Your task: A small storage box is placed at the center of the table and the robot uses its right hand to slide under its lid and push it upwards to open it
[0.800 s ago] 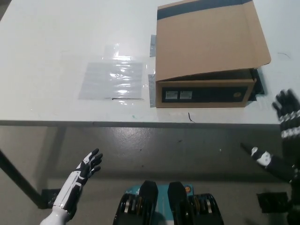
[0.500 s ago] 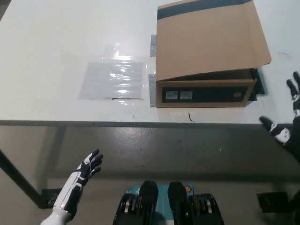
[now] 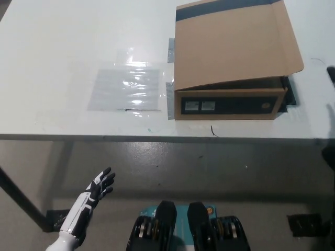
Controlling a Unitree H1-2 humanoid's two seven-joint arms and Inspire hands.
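The cardboard storage box point(image 3: 230, 104) stands on the white table point(image 3: 63, 47), right of centre. Its brown lid point(image 3: 235, 44) lies flat on top, with the front right corner lifted slightly over the dark front face. Only dark, blurred slivers of my black right hand point(image 3: 332, 73) show at the picture's right edge, just right of the box and apart from it. My white left hand point(image 3: 99, 185) rests open at the lower left, below the table's front edge.
A clear plastic sheet point(image 3: 125, 89) lies flat on the table left of the box. Grey tape strips point(image 3: 169, 99) sit along the box's left side. The table's front edge point(image 3: 157, 137) runs across the middle, with dark floor below.
My right hand has moved up and to the right and has almost left the picture. The box and my left hand have not moved.
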